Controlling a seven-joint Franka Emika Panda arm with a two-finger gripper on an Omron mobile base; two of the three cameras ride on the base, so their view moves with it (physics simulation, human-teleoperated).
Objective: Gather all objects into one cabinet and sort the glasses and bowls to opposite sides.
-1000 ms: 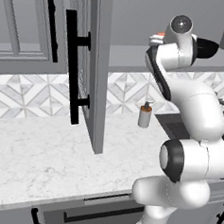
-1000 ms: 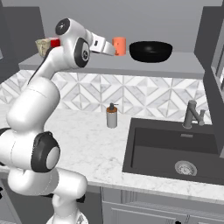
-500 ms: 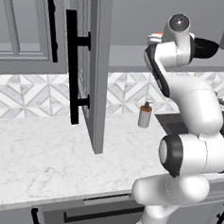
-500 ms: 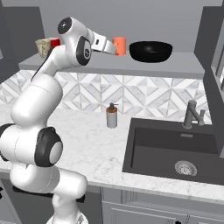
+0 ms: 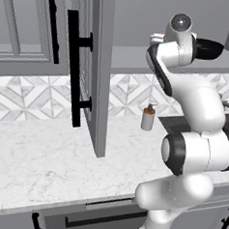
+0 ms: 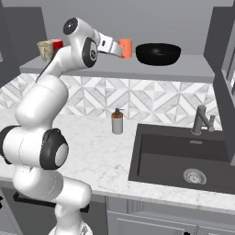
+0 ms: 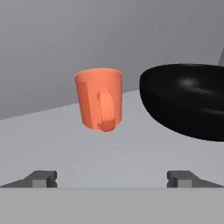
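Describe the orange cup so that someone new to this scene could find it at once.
Start at the grey shelf that runs above the tiled wall and the sink. The orange cup stands upright on it, just left of the wide black bowl and apart from it, directly in front of the open hand. It is the one orange thing there, taller and narrower than the bowl.

A glossy white arm is seen, built from fat rounded segments, each joint ringed by a dark grey band. A round grey cap is carried at twelve o'clock on the top joint. The pincer is finished with two small dark grey stepped fingertips.
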